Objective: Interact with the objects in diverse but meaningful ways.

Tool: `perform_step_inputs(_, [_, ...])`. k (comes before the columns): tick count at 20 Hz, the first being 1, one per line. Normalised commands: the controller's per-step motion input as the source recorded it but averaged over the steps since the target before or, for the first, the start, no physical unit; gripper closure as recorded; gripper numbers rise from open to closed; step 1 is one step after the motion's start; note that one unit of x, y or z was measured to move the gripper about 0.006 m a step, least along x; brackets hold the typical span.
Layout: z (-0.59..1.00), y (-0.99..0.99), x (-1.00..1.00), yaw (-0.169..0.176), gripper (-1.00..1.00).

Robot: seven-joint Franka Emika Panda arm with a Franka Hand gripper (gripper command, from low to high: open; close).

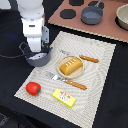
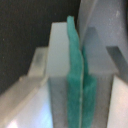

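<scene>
The grey-blue two-handled pot (image 1: pixel 38 56) sits at the placemat's edge on the exterior view's left. My gripper (image 1: pixel 38 49) reaches down at its rim. In the wrist view the green pads (image 2: pixel 75 85) are pressed together, with the pot's grey wall (image 2: pixel 102 25) running on from them, so the gripper looks shut on the rim. The golden bread loaf (image 1: pixel 70 65) lies on a small plate in the middle of the mat. The red tomato (image 1: pixel 33 88) and the yellow butter block (image 1: pixel 64 97) lie at the mat's near side.
A striped placemat (image 1: pixel 97 85) covers the black table. A fork (image 1: pixel 67 81) and a knife (image 1: pixel 82 57) with orange handles flank the plate. A toy stove board (image 1: pixel 107 27) at the back carries a grey pan (image 1: pixel 93 14); a bowl (image 1: pixel 123 16) stands on the exterior view's right.
</scene>
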Motion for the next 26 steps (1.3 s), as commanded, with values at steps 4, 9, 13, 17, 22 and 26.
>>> perform_step_inputs(4, [1.00,0.45,0.18,-0.005,1.00])
perform_step_inputs(9, [0.84,0.58,0.34,0.000,1.00])
perform_step_inputs(13, [0.59,0.70,0.47,0.000,1.00])
perform_step_inputs(17, [0.38,0.69,0.48,0.000,1.00])
perform_step_inputs(22, [0.17,0.70,0.35,0.002,1.00])
perform_step_inputs(26, [0.02,0.65,0.12,0.032,1.00])
